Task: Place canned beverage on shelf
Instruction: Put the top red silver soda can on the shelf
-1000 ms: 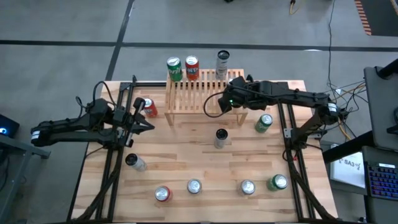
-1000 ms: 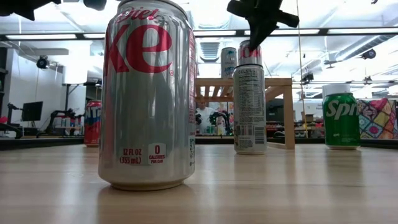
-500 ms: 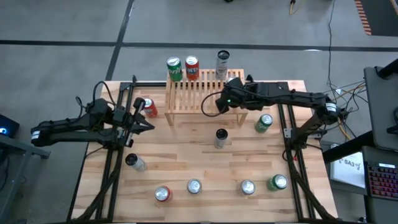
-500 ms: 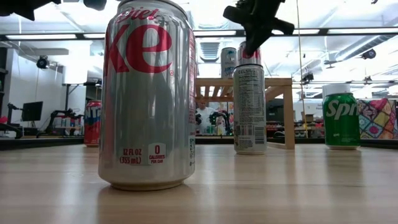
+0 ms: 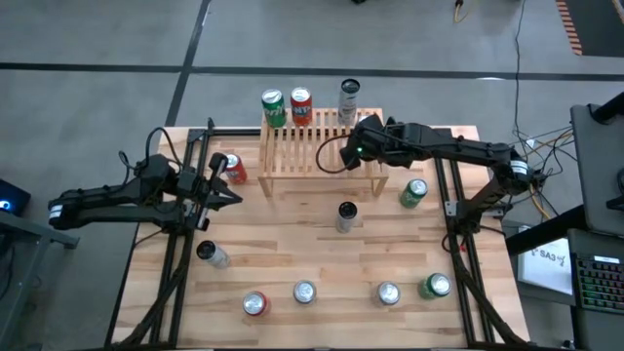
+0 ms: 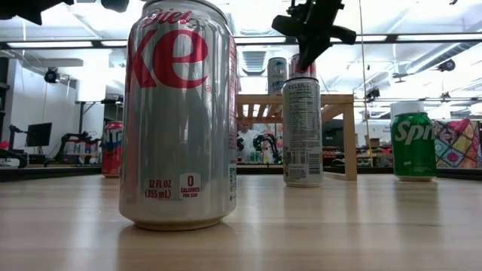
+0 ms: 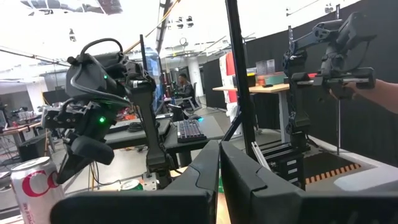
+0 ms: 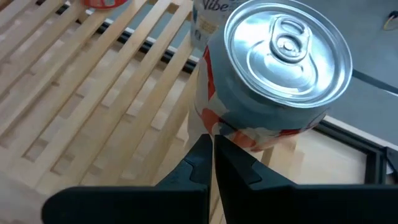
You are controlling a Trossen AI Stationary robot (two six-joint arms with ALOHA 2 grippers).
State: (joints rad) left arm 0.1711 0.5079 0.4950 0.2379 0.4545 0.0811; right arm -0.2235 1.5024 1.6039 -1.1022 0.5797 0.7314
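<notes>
The light-wood slatted shelf (image 5: 314,148) stands at the table's far side. A green can (image 5: 273,105), a red can (image 5: 300,103) and a tall silver can (image 5: 348,97) stand along its far edge. My right gripper (image 8: 211,146) is shut and slants down over the shelf's right end. Its tips are at the lower side of a silver-and-red can (image 8: 283,68) that stands on the slats and also peeks out in the low view (image 6: 304,65). My left gripper (image 5: 230,196) waits shut at the table's left. My right gripper's shut fingertips (image 8: 200,144) come slanting down from the table's near side at the lower side wall (image 8: 214,121) of the silver-and-red can. I cannot tell whether they touch it. The can stands upright on the shelf's slats.
Loose cans stand on the table: a red one (image 5: 232,168) left of the shelf, a tall silver one (image 5: 345,216) mid-table, a green one (image 5: 413,192) at right, several along the near edge (image 5: 304,292), and another tall silver one at left (image 5: 211,254).
My right gripper has moved a little over the shelf toward the table's far edge and stayed shut. The cans stand where they were.
</notes>
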